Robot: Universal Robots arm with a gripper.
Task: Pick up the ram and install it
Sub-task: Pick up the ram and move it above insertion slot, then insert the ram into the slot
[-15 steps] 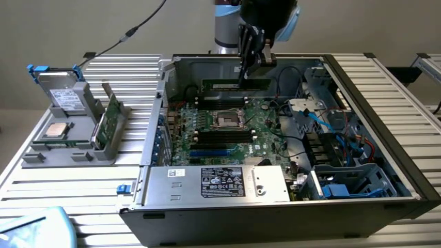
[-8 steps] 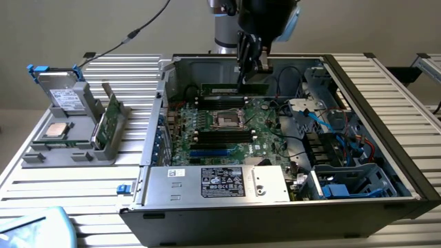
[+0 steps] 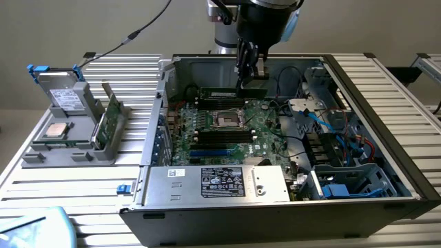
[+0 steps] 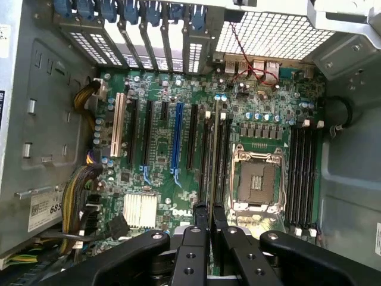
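The ram is in the upper centre of the exterior view, level and lengthwise across the frame, label side to the camera. It is held up above the memory slots on the near side of the processor socket.

Gripper: comes straight down from the top of the frame. Fingers are closed to a narrow gap near the middle of the ram.

Wrist view: the ram is edge-on, a thin line running out from between the two fingers. It lies along the bank of black memory slots just beside the socket. It is not seated but held well above the slots.

Surroundings:
- The motherboard lies flat in an open computer case.
- The silver power supply sits at the case's near edge, lower centre.
- On the exterior view's left, well apart from the case, a grey holder carries an upright green card and a hard drive.
- Case and holder both stand on a slatted metal table.
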